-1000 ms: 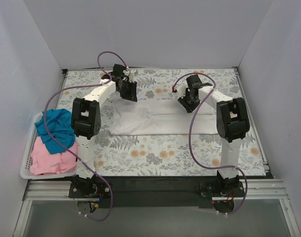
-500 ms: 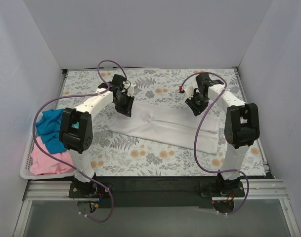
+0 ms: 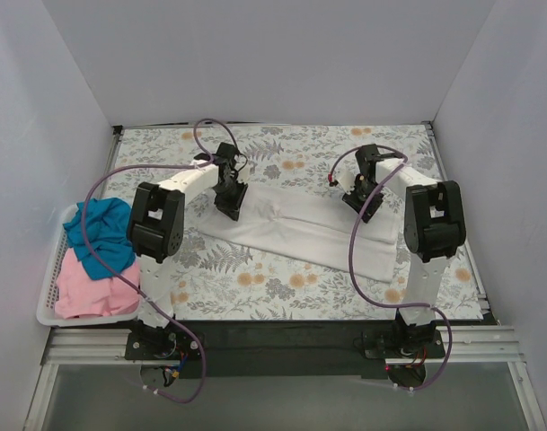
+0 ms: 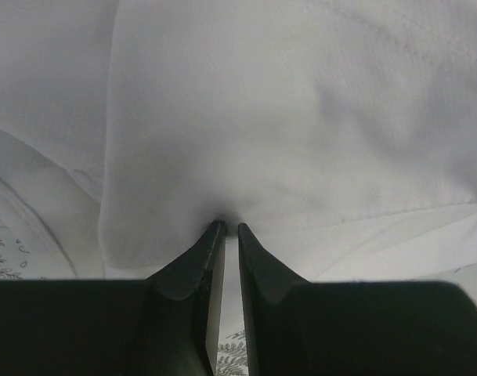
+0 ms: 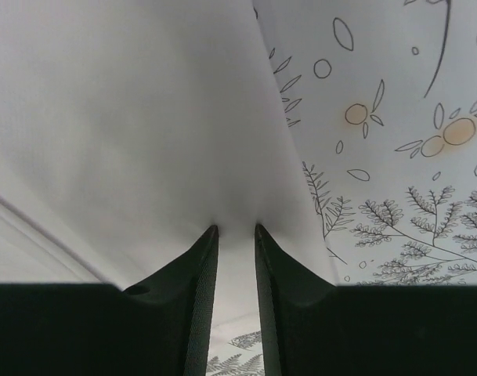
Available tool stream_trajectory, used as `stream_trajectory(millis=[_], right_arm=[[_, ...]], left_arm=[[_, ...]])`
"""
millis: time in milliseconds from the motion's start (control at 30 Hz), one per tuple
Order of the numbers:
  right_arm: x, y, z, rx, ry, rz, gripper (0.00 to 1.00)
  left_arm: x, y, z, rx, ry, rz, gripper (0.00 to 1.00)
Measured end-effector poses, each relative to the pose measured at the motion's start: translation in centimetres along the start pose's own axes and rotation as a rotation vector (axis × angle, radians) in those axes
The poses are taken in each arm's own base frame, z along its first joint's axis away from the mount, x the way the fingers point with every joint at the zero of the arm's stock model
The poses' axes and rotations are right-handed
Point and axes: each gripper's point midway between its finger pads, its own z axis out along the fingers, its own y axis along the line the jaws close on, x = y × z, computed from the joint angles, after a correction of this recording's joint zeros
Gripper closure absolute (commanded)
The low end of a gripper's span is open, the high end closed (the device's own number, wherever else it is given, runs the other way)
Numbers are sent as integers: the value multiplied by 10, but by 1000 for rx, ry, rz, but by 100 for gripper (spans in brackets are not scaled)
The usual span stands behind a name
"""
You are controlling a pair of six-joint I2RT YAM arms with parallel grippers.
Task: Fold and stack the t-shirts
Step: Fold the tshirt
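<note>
The white t-shirt (image 3: pixel 300 229) lies partly folded across the middle of the floral table cover (image 3: pixel 282 283), its right end slanting toward the near edge. My left gripper (image 3: pixel 230 205) is shut on its far-left edge; in the left wrist view the fingertips (image 4: pixel 226 229) rest on smooth white cloth (image 4: pixel 301 117). My right gripper (image 3: pixel 363 202) is part open over the shirt's right part; in the right wrist view the cloth (image 5: pixel 128 117) runs between the tips (image 5: pixel 234 229). A teal-blue t-shirt (image 3: pixel 102 233) and a pink t-shirt (image 3: pixel 89 289) lie crumpled in the basket.
The white slotted basket (image 3: pixel 47 301) stands at the table's left edge. White walls close in the back and both sides. Purple cables loop over both arms. The floral cover shows beside the shirt in the right wrist view (image 5: pixel 395 157).
Both grippers have come nearer, the left one also lower, over the shirt. The shirt has gone from a straight rectangle to a slanted shape, its right end drawn toward the near edge.
</note>
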Motion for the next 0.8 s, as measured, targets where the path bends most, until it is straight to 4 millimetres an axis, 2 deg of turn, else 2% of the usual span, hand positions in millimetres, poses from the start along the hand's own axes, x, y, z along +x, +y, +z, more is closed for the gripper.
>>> stream_trajectory(millis=[133, 200, 267, 333, 400, 467, 533, 567, 633, 700, 800], right_arm=[[5, 7, 2, 1, 5, -29, 69], [9, 15, 1, 0, 6, -43, 69], [14, 34, -1, -7, 9, -68, 69], [19, 68, -2, -44, 20, -121, 68], [15, 114, -4, -108, 25, -201, 66], [6, 173, -6, -230, 16, -301, 63], [-3, 219, -11, -347, 2, -360, 61], [-6, 237, -16, -403, -1, -375, 61], [-16, 252, -29, -471, -18, -363, 61], [-33, 248, -41, -484, -68, -332, 60], [-51, 232, -52, -466, -132, -287, 60]], left_arm=[[-18, 7, 5, -17, -19, 18, 92], [-38, 12, 9, -27, -48, 33, 92], [-68, 22, 13, -44, -101, 54, 92], [-108, 33, 20, -57, -183, 77, 92], [-145, 43, 26, -68, -263, 100, 91], [-181, 47, 30, -65, -352, 117, 91], [-201, 46, 30, -57, -417, 123, 91], [-203, 46, 30, -47, -432, 115, 90], [-204, 40, 23, -17, -470, 101, 88], [-193, 32, 14, 13, -484, 89, 87], [-183, 22, -15, 30, -512, 81, 87]])
